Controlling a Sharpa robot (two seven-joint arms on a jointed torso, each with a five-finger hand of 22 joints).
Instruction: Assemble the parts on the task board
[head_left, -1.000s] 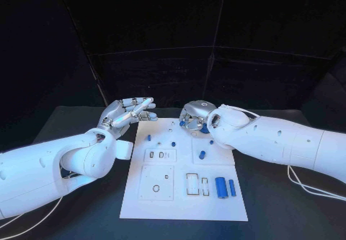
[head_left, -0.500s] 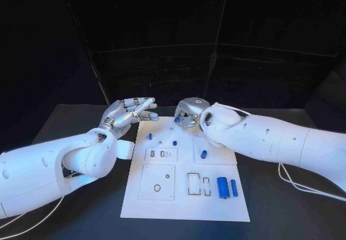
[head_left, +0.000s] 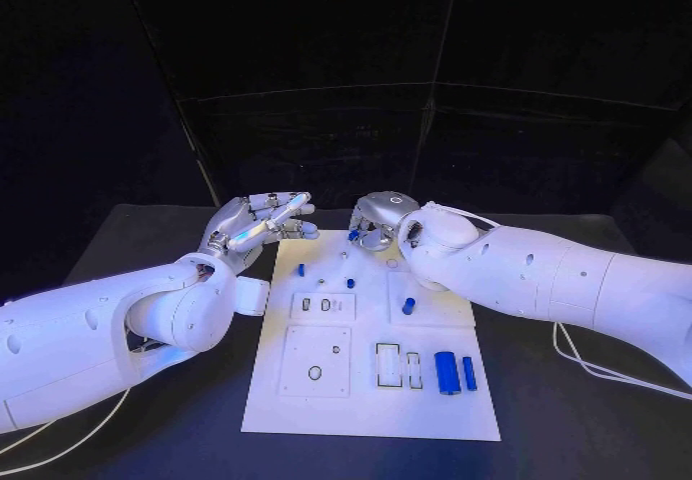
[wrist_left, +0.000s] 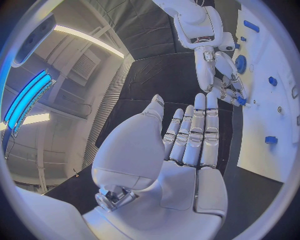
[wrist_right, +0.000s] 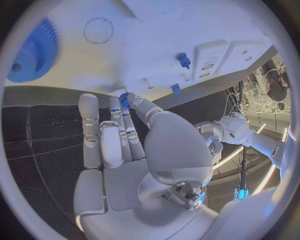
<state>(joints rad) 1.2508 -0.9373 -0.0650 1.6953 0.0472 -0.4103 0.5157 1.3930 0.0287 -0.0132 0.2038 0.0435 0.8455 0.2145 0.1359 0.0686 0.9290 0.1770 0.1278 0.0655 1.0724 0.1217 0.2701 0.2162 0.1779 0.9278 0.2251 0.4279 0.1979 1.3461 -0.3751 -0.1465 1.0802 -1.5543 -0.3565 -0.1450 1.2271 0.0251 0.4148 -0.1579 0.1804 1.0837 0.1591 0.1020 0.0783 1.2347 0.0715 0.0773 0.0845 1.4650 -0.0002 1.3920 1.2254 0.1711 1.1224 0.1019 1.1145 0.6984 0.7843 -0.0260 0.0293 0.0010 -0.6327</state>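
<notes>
The right hand (head_left: 378, 222) is pinching a small blue part (wrist_right: 124, 99) in its fingertips over the far edge of the white board (head_left: 303, 400), likely carrying it to a seat; next it needs lining up with a hole or peg there. The left hand (head_left: 260, 226) is hovering beside the board, fingers apart, holding nothing. A blue gear (wrist_right: 32, 52) is lying on the board, which is sitting on the desk (head_left: 577, 420). No readable writing anywhere.

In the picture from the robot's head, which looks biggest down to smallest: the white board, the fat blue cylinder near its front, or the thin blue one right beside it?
1. The white task board, by far the largest.
2. The fat blue cylinder.
3. The thin blue cylinder: about as long as the fat one, but much narrower.
</notes>
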